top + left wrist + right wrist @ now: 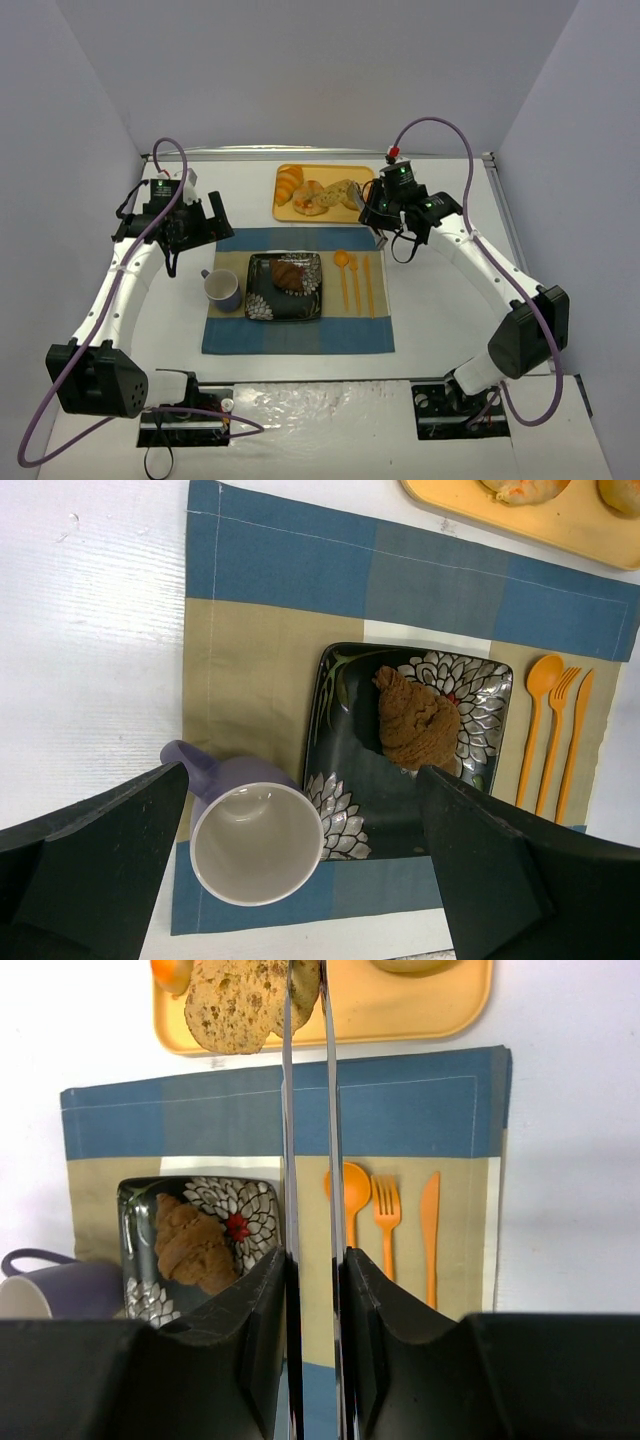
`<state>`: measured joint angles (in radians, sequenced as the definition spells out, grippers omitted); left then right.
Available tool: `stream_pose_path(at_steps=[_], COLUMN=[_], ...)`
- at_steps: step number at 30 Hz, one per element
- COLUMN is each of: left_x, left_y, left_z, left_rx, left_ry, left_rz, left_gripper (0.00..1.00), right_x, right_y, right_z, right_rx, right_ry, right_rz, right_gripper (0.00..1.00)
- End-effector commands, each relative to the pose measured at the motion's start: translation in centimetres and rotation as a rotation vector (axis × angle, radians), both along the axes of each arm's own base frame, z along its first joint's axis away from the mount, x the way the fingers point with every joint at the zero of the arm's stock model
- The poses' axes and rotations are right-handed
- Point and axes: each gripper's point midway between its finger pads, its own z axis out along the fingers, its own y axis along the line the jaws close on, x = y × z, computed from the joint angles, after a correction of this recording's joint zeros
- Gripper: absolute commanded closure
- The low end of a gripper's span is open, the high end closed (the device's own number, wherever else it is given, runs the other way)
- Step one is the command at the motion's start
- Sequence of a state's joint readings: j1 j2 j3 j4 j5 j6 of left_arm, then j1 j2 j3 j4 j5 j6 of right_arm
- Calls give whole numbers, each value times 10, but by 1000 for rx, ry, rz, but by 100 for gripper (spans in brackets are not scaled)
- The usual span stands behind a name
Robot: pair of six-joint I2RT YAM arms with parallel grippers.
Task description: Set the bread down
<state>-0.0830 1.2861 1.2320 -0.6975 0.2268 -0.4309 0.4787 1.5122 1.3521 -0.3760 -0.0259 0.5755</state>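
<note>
Plate [345, 770], mug [257, 842], tongs [289, 1160]: one each; bread several; cutlery [553, 742] three.

Right wrist view: the top edge cuts off the tray [400, 1005], the bread slice [232, 1005] and the tips of the tongs [329, 1110], the left edge cuts the mug [45, 1285]; left wrist view: a left gripper [302, 772] finger [500, 880] hides the lower right corner of the plate [345, 710].

On the placemat [300, 338], the plate [300, 306] lies at the centre and a piece of bread [288, 274] is on it. The mug [223, 289] is left of the plate; the spoon [342, 265], fork [355, 285] and knife [367, 285] are right of it. The tray [300, 169] is above the placemat.
</note>
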Motion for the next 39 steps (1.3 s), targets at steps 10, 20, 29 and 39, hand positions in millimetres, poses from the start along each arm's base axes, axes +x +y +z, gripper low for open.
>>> stream_pose_path(at_steps=[10, 20, 29, 39], left_x=[14, 15, 16, 14], left_y=[4, 3, 3, 3], left_z=[30, 32, 32, 31], left_rx=[7, 4, -2, 3], left_ry=[-109, -113, -114, -110], left_rz=[9, 11, 16, 14], left_gripper=[3, 3, 3, 3], right_x=[-57, -105, -132, -172], right_y=[40, 28, 27, 54], right_z=[1, -9, -16, -19], right_rx=[1, -16, -6, -3], right_ry=[10, 57, 89, 109], right_rz=[200, 256, 304, 433], right_gripper=[100, 100, 100, 100])
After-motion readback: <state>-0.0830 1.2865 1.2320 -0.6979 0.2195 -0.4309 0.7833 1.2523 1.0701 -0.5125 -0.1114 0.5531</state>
